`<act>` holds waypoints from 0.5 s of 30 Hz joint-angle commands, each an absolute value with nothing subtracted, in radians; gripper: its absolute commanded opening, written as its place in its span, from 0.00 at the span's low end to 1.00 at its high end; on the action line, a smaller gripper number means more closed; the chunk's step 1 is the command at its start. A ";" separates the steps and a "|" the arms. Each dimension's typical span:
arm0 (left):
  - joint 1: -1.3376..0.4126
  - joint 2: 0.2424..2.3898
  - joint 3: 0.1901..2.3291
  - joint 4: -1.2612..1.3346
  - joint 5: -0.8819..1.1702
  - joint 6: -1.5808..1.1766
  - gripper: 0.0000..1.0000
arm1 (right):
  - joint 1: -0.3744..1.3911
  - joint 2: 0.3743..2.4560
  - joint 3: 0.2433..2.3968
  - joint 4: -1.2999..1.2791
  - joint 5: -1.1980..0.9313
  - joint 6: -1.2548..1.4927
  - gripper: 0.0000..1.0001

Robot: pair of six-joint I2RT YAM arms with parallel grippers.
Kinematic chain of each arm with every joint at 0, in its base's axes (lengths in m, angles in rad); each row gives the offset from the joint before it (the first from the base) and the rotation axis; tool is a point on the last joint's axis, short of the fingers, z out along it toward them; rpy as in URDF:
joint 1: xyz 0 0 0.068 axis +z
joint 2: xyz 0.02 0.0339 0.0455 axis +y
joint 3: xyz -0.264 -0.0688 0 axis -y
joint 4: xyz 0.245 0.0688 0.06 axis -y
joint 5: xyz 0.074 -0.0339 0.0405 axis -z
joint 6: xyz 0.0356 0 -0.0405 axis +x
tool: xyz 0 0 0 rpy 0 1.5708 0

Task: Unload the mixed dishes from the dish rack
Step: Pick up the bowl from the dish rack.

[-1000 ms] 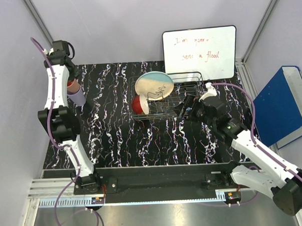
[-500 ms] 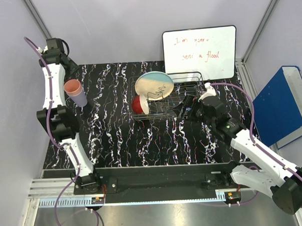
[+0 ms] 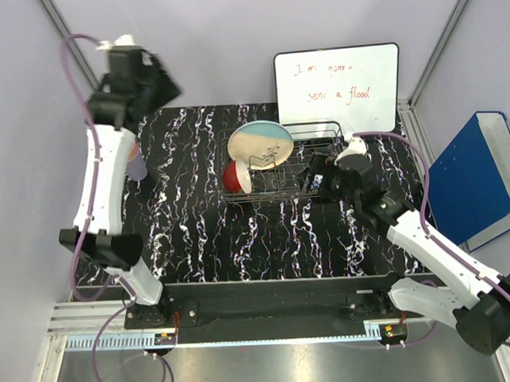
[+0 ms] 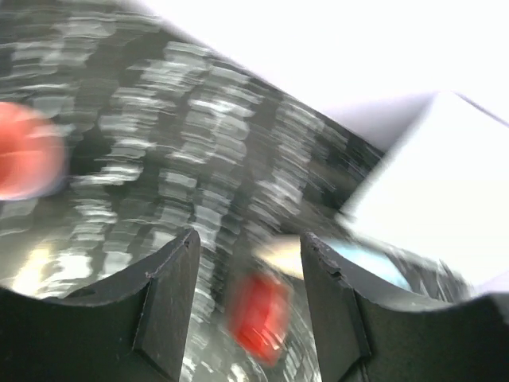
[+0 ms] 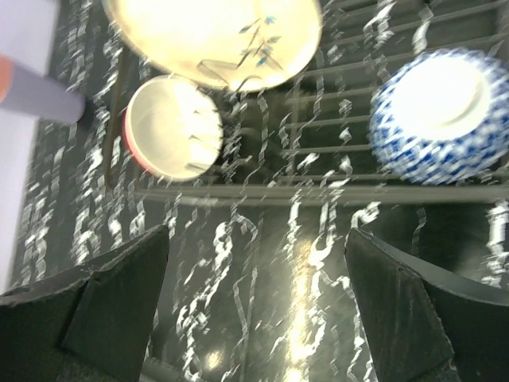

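The black wire dish rack (image 3: 298, 168) holds the large light-blue-and-cream plate (image 3: 260, 143) upright and the red bowl (image 3: 236, 177) on its edge at the left end. In the right wrist view the plate (image 5: 215, 28), the cream inside of the red bowl (image 5: 171, 127) and a blue-and-white bowl (image 5: 441, 103) sit in the rack (image 5: 334, 159). At the table's left the lavender cup (image 3: 138, 168) stands half hidden behind my left arm, with the salmon cup (image 4: 24, 159) in it. My left gripper (image 3: 148, 80) is raised, open and empty. My right gripper (image 3: 316, 178) is open just before the rack's right part.
A whiteboard (image 3: 337, 88) with red writing leans behind the rack. A blue folder (image 3: 468, 177) lies off the table's right edge. The black marbled tabletop (image 3: 197, 227) lies bare in front of the rack. The left wrist view is motion-blurred.
My left gripper opened off the stacked cups at the table's left, then rose and swung to the right. My right gripper crept a little nearer the rack.
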State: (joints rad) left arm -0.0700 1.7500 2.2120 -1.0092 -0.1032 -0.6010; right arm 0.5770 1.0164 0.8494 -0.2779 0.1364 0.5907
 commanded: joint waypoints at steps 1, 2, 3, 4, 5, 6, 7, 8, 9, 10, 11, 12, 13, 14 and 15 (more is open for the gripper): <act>-0.329 1.573 2.001 -0.876 -0.046 -0.514 0.57 | 0.584 1.075 0.945 -0.313 0.290 0.512 1.00; -0.359 1.537 1.845 -0.832 -0.040 -0.520 0.56 | 0.583 1.086 0.960 -0.311 0.301 0.500 1.00; -0.397 1.466 1.766 -0.733 -0.006 -0.531 0.56 | 0.583 1.109 0.969 -0.314 0.326 0.483 1.00; -0.409 1.429 1.688 -0.685 0.038 -0.549 0.56 | 0.583 1.121 0.979 -0.313 0.337 0.476 1.00; -0.420 1.396 1.551 -0.634 0.095 -0.567 0.56 | 0.583 1.133 0.997 -0.316 0.350 0.469 1.00; -0.431 1.341 1.498 -0.571 0.109 -0.575 0.56 | 0.581 1.159 1.009 -0.316 0.373 0.454 1.00; -0.434 1.316 1.453 -0.551 0.121 -0.580 0.57 | 0.581 1.175 1.020 -0.316 0.379 0.445 1.00; -0.436 1.293 1.380 -0.531 0.142 -0.578 0.57 | 0.581 1.190 1.046 -0.314 0.386 0.436 1.00; -0.439 1.251 1.352 -0.514 0.147 -0.575 0.58 | 0.581 1.225 1.061 -0.313 0.394 0.413 1.00; -0.440 1.230 1.330 -0.509 0.155 -0.571 0.59 | 0.581 1.250 1.106 -0.311 0.391 0.396 1.00; -0.442 1.188 1.292 -0.503 0.158 -0.558 0.62 | 0.581 1.299 1.133 -0.311 0.390 0.382 1.00; -0.449 1.168 1.273 -0.489 0.150 -0.551 0.67 | 0.581 1.325 1.161 -0.313 0.391 0.365 1.00; -0.457 1.145 1.255 -0.483 0.131 -0.543 0.75 | 0.581 1.348 1.220 -0.314 0.390 0.362 1.00; -0.463 1.108 1.226 -0.479 0.082 -0.534 0.83 | 0.581 1.391 1.250 -0.321 0.390 0.367 1.00; -0.480 1.097 1.215 -0.471 0.065 -0.523 0.99 | 0.581 1.407 1.278 -0.324 0.374 0.382 1.00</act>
